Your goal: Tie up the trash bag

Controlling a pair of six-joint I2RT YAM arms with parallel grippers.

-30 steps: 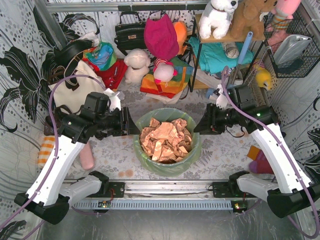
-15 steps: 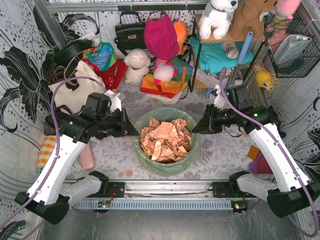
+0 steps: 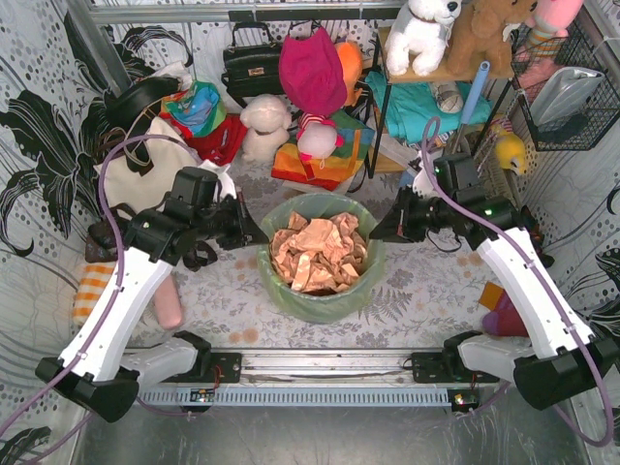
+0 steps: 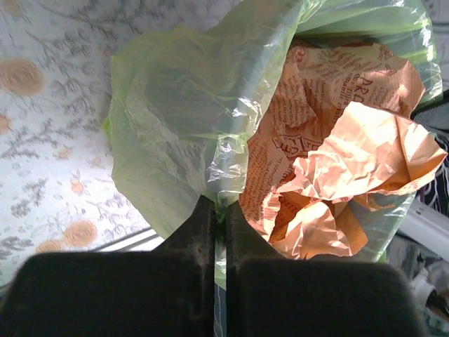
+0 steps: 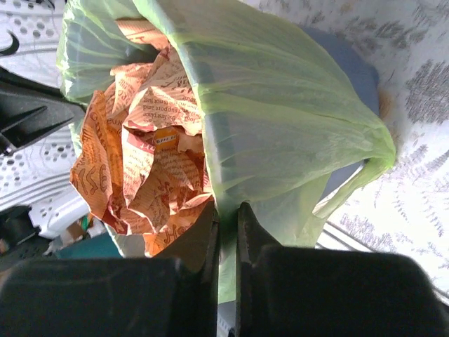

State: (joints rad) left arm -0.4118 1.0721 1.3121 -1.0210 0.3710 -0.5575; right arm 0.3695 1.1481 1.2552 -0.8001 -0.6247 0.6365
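The trash bag [image 3: 320, 302] is thin light-green plastic, full of tan crumpled paper [image 3: 316, 254], at the table's middle. My left gripper [image 3: 258, 235] is shut on the bag's left rim; in the left wrist view the plastic [image 4: 175, 105] is pinched between its jaws [image 4: 219, 207]. My right gripper [image 3: 376, 232] is shut on the bag's right rim; in the right wrist view the green film [image 5: 280, 133] runs into its closed jaws [image 5: 227, 209]. A blue-grey bin [image 5: 344, 74] shows behind the bag in the right wrist view.
Stuffed toys, handbags and clothes [image 3: 310, 87] are piled at the back. A metal shelf [image 3: 426, 77] stands back right, a wire basket [image 3: 572, 97] at the far right. A pink object [image 3: 169, 305] lies left, a purple toy [image 3: 504, 315] right.
Both grippers have moved slightly back with the bag's rim held; the bag has shifted back.
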